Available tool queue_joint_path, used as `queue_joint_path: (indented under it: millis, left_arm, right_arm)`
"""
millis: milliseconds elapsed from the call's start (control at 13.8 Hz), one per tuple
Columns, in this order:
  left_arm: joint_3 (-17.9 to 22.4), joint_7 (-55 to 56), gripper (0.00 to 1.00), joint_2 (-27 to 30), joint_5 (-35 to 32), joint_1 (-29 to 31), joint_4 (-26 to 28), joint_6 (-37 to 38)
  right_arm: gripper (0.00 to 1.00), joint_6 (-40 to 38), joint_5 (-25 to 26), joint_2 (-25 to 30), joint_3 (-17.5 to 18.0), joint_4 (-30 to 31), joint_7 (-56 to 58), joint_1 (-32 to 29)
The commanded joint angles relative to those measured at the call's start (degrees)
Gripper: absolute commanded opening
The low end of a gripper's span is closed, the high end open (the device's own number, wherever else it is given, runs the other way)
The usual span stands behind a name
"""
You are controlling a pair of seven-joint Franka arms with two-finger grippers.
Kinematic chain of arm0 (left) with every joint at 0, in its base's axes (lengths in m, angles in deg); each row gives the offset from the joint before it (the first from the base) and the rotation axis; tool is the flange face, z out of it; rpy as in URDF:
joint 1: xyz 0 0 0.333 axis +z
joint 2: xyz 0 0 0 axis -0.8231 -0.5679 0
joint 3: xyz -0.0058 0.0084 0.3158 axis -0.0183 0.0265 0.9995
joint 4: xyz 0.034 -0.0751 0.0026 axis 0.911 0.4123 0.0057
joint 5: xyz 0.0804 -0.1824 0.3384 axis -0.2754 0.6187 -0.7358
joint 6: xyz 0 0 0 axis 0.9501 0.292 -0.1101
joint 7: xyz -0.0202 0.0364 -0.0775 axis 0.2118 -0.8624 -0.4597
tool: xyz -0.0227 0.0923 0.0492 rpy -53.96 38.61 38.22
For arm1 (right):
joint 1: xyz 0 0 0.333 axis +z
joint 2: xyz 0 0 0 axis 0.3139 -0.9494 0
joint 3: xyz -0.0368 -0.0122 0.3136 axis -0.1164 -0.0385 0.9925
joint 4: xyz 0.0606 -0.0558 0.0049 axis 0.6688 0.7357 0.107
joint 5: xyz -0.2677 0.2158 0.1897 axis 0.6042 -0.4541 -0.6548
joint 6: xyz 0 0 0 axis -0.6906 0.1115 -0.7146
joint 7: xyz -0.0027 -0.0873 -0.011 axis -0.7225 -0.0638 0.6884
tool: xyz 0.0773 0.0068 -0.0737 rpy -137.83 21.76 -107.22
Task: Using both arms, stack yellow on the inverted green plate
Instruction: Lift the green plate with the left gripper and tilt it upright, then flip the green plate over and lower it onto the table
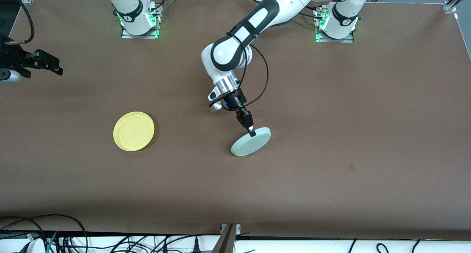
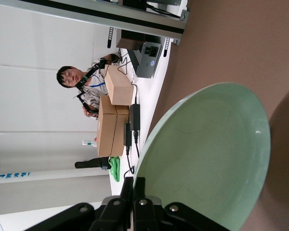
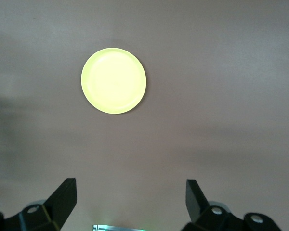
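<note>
The pale green plate (image 1: 250, 142) is near the table's middle, tipped up on edge, with its lower rim on the brown table and its raised rim held. My left gripper (image 1: 252, 132) is shut on that raised rim. In the left wrist view the fingers (image 2: 127, 185) pinch the edge of the green plate (image 2: 207, 154). The yellow plate (image 1: 134, 131) lies flat, rim up, toward the right arm's end of the table. My right gripper (image 1: 55, 67) waits high over that end, open and holding nothing. Its wrist view shows the yellow plate (image 3: 113, 80) well away from the right gripper (image 3: 131, 192).
The two arm bases (image 1: 139, 19) (image 1: 336, 23) stand along the table edge farthest from the front camera. Cables (image 1: 55, 234) hang off the nearest edge. A small dark mark (image 1: 351, 166) is on the table toward the left arm's end. Cardboard boxes (image 2: 113, 115) stand off the table.
</note>
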Motion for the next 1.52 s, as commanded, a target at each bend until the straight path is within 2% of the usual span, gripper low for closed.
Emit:
queue_joint_path:
  millis: [0,217,290,362,434,507,579,652,724,797,869,1159,1303,1448]
  left_arm:
    - [-1.7,4.0,0.0,-3.6,1.6,-0.5,-2.1,-2.2]
    - [-5.4,9.6,0.0,-6.4,3.3,-0.5,-3.7,-2.3]
    - [-5.9,10.8,0.05,-7.3,3.6,-0.5,-4.6,-2.3]
    - [-6.7,11.2,0.23,-7.9,4.3,-0.5,-5.1,-2.4]
    - [-7.2,11.2,0.34,-8.2,5.8,-0.5,-5.6,-2.7]
    - [-7.3,11.2,0.53,-8.4,7.7,-0.5,-5.9,-3.3]
    - [-7.5,11.3,0.59,-8.7,8.5,-0.5,-6.3,-4.0]
    - [-8.2,11.6,0.69,-9.3,9.3,-0.4,-6.6,-4.1]
    - [-8.2,12.2,0.9,-9.4,9.4,-0.4,-6.6,-4.9]
    - [-8.3,12.1,1.0,-9.2,9.5,-0.1,-6.6,-5.7]
    - [-8.4,12.2,1.0,-8.9,10.5,0.1,-7.0,-5.9]
    - [-8.5,12.4,1.0,-8.7,23.0,0.7,-11.8,-6.3]
    - [-8.5,13.4,1.0,-8.5,28.8,1.6,-12.0,-9.4]
    - [-8.5,14.7,1.0,-8.5,31.1,2.2,-12.0,-11.3]
  right_arm:
    - [1.0,-1.1,-0.9,-0.5,-0.2,-1.3,-0.4,0.1]
    - [1.0,-1.1,-0.9,-0.5,-0.2,-1.3,-0.4,0.1]
    - [1.0,-1.1,-0.9,-0.5,-0.2,-1.3,-0.4,0.1]
    - [1.0,-1.1,-0.9,-0.6,-0.2,-1.3,-0.4,0.1]
    - [1.0,-1.1,-0.9,-0.5,-0.2,-1.3,-0.5,0.1]
    - [1.0,-1.1,-0.9,-0.5,-0.2,-1.3,-0.5,0.0]
    - [1.0,-1.1,-1.0,-0.6,-0.3,-1.3,-0.5,0.0]
    - [1.0,-1.1,-1.0,-0.6,-0.3,-1.3,-0.5,0.0]
    - [1.0,-1.1,-1.0,-0.6,-0.3,-1.3,-0.5,0.0]
    - [1.0,-1.1,-1.0,-0.6,-0.3,-1.3,-0.5,0.0]
    - [1.0,-1.1,-1.0,-0.5,-0.3,-1.3,-0.5,0.0]
    - [1.0,-1.1,-1.0,-0.5,-0.3,-1.3,-0.5,0.0]
    - [1.0,-1.1,-1.0,-0.6,-0.3,-1.3,-0.5,0.0]
    - [1.0,-1.1,-1.0,-0.6,-0.3,-1.3,-0.5,-0.1]
